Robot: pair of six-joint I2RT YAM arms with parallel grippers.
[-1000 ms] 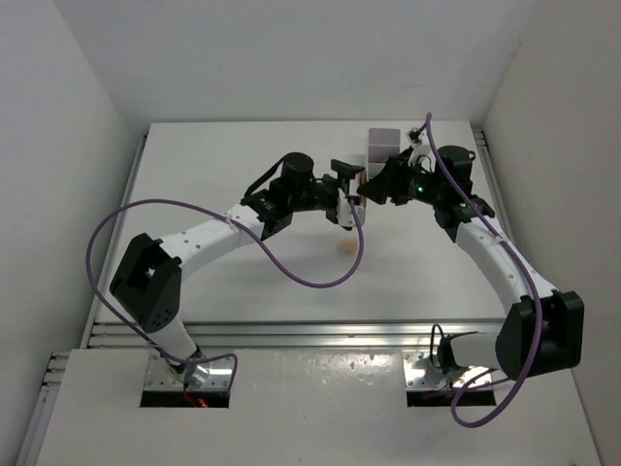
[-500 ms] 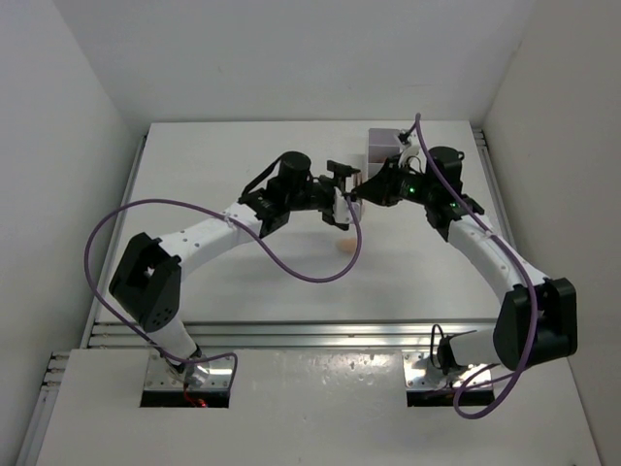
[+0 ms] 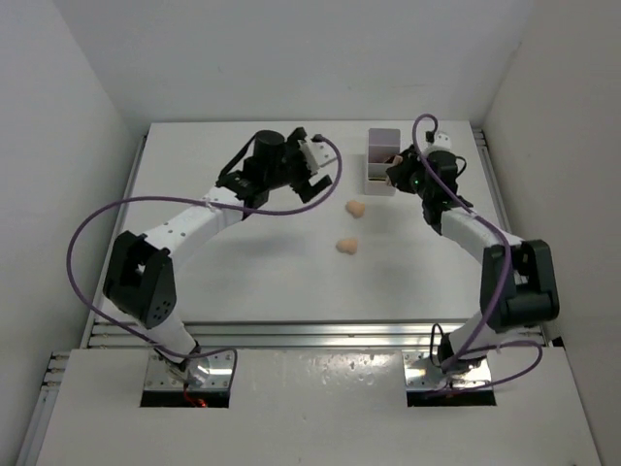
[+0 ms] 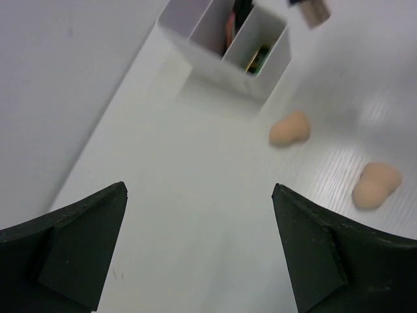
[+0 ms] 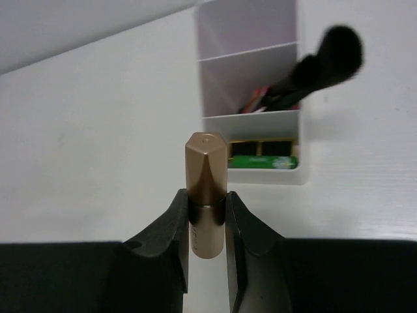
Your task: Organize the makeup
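Observation:
My right gripper (image 5: 206, 195) is shut on a copper tube (image 5: 206, 189) and holds it just in front of the white three-compartment box (image 5: 251, 171); in the top view it (image 3: 396, 173) hangs at the box's (image 3: 382, 158) right side. The box holds a black brush (image 5: 313, 65), red pencils and green and gold-black tubes (image 5: 264, 162). Two peach sponges (image 3: 356, 208) (image 3: 346, 246) lie on the table; the left wrist view shows them (image 4: 290, 129) (image 4: 375, 184) too. My left gripper (image 3: 312, 173) is open and empty, left of the box.
White walls close in the table at the back and both sides. Purple cables loop from both arms. A metal rail runs along the table's near edge (image 3: 310, 333).
The left gripper has let go of the copper tube, opened and drawn back to the left. The right gripper has carried the tube up and right to the box.

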